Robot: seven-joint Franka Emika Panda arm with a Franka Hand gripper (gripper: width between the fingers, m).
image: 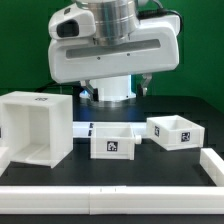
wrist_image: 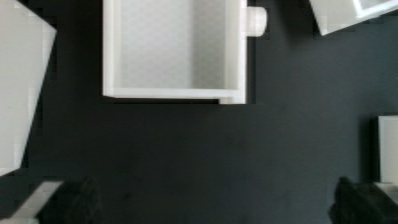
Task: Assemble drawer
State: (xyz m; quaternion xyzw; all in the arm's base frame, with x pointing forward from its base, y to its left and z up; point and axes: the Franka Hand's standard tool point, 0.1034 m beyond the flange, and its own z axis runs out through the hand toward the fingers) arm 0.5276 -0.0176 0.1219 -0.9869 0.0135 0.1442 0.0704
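The large white cube-shaped shell [image: 35,128] stands at the exterior view's left, its open side facing the front. One tagged tray [image: 114,141] stands in the middle and a second tray [image: 175,131] to its right. My gripper [image: 115,88] hangs well above the table, in front of the middle tray, holding nothing. In the wrist view the middle tray [wrist_image: 173,50] shows from above with a small knob on its side, well away from my gripper [wrist_image: 217,205]. The dark fingers [wrist_image: 71,200] stand far apart, open. The second tray's corner [wrist_image: 361,12] and the shell's edge [wrist_image: 15,90] also show.
A long white border bar [image: 100,198] runs along the front of the black table, and another bar [image: 211,163] lies at the exterior view's right; it also shows in the wrist view [wrist_image: 388,150]. The robot's white base [image: 108,88] stands behind the trays.
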